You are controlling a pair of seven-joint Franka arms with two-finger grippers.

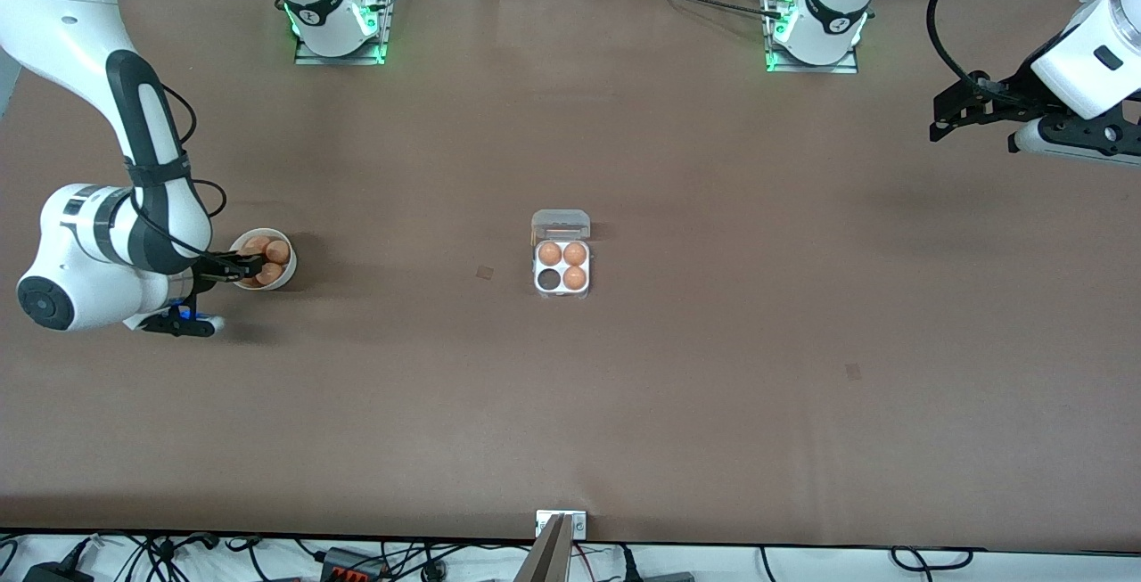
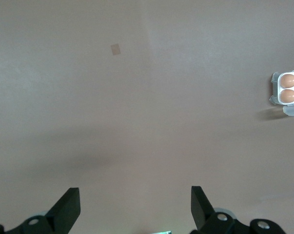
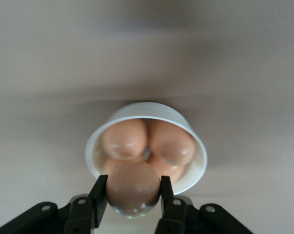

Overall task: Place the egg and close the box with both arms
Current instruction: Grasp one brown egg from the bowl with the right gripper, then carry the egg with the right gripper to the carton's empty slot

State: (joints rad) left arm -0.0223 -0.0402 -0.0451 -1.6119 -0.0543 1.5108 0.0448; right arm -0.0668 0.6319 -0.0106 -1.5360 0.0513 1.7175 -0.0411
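Orange-brown egg (image 3: 132, 187) between right fingers (image 3: 99, 197).

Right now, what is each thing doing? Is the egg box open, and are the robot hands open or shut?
box: lid open, three cells filled, one empty.
bowl: upright, holding eggs.
egg: gripped between fingers, over the bowl.
right gripper: shut on the egg at the bowl.
left gripper: open, waiting over bare table near the left arm's end.

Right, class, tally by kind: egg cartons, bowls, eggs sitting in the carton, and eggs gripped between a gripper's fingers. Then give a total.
Egg cartons: 1
White bowls: 1
Eggs in the carton: 3
Egg held by right gripper: 1
Total: 6
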